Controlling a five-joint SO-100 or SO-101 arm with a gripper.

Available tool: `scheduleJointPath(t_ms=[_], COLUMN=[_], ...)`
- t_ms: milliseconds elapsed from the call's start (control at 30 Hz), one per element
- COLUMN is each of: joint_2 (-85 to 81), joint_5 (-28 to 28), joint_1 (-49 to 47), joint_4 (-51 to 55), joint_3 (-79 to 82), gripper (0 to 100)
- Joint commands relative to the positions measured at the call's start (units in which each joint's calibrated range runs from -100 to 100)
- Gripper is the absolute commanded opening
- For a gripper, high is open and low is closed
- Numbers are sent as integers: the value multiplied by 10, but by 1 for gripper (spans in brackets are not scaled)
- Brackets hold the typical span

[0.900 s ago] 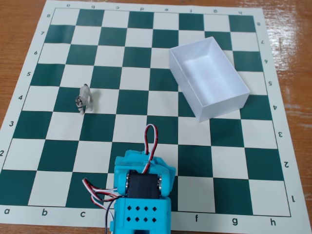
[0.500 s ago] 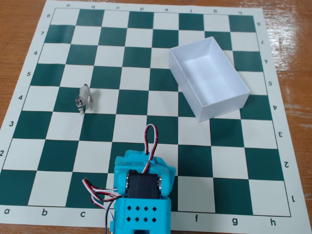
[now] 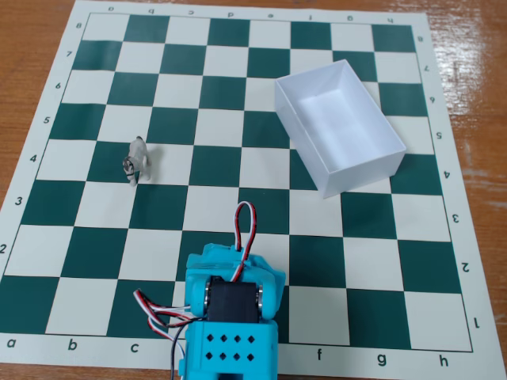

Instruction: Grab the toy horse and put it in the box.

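Nothing has shifted in the last second: my turquoise plastic arm (image 3: 230,321) stays parked, the grab unstarted. The tiny pale grey toy horse (image 3: 136,161) stands well left of the white shallow card box (image 3: 379,172). I cannot tell my gripper's state; its fingers are hidden.

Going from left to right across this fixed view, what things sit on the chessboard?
toy horse → turquoise robot arm → white box. The horse stands on the left part of the board, the arm rises at the bottom near the middle, and the box lies on the right and looks empty.

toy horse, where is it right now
In the fixed view the toy horse stands left of centre on the chessboard, in row 4, well left of the white box and outside it.
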Motion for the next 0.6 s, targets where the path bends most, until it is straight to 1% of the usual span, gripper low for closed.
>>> scheduleJointPath(t_ms=[0, 133, 233, 567], joint_2=[-4, -4, -4, 22], joint_5=[0, 1, 36, 36], joint_1=[4, 3, -3, -44], joint_4=[2, 2, -6, -114], joint_3=[3, 3, 3, -17], gripper=[33, 33, 33, 33])
